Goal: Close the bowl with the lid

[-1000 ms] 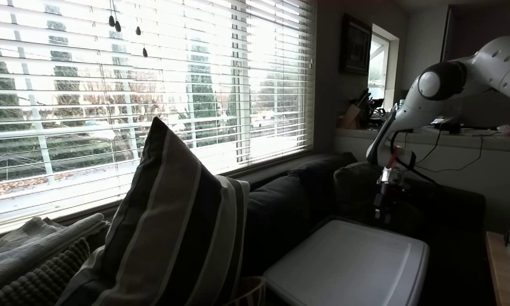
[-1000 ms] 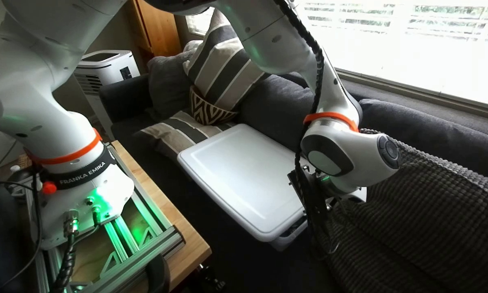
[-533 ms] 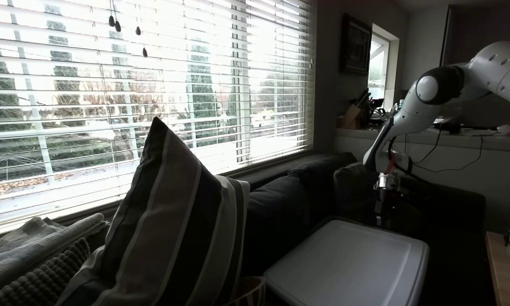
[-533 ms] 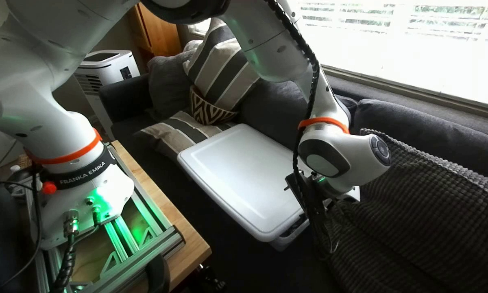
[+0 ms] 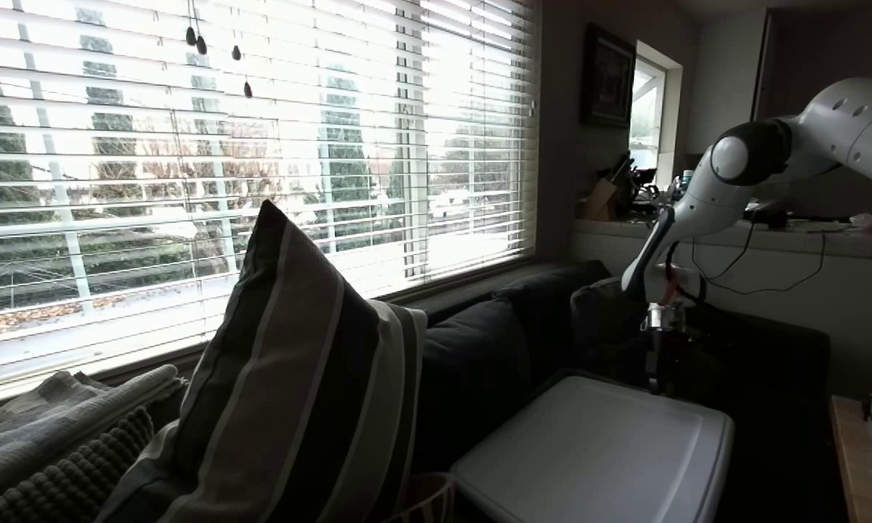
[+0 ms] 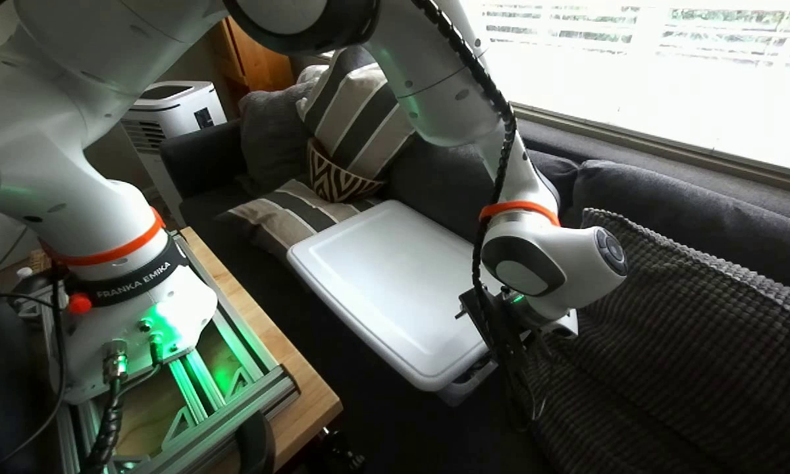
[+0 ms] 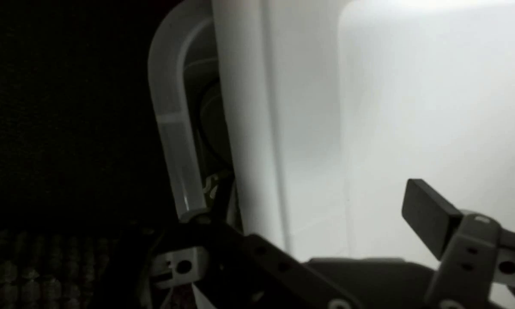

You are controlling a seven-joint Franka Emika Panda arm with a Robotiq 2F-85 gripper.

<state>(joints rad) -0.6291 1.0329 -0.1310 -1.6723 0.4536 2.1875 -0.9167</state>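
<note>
White lid (image 7: 369, 124) leaves a strip of bin (image 7: 168, 98) uncovered; gripper (image 7: 324, 201), jaws spread, spans the edge. Grasping step, we judge: next pinch, draw across.

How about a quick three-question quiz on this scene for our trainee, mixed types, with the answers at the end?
1. Multiple choice. In the wrist view, how does the white lid lie on the bin?
a) It covers it fully.
b) It leaves one end partly uncovered.
c) It stands on edge beside it.

2. True or false? In the wrist view, the jaws are closed together.

3. Short answer. In an exterior view, what pattern does the foreground cushion have?

Key: 1. b. 2. False; they stand wide apart. 3. Stripes.
</note>
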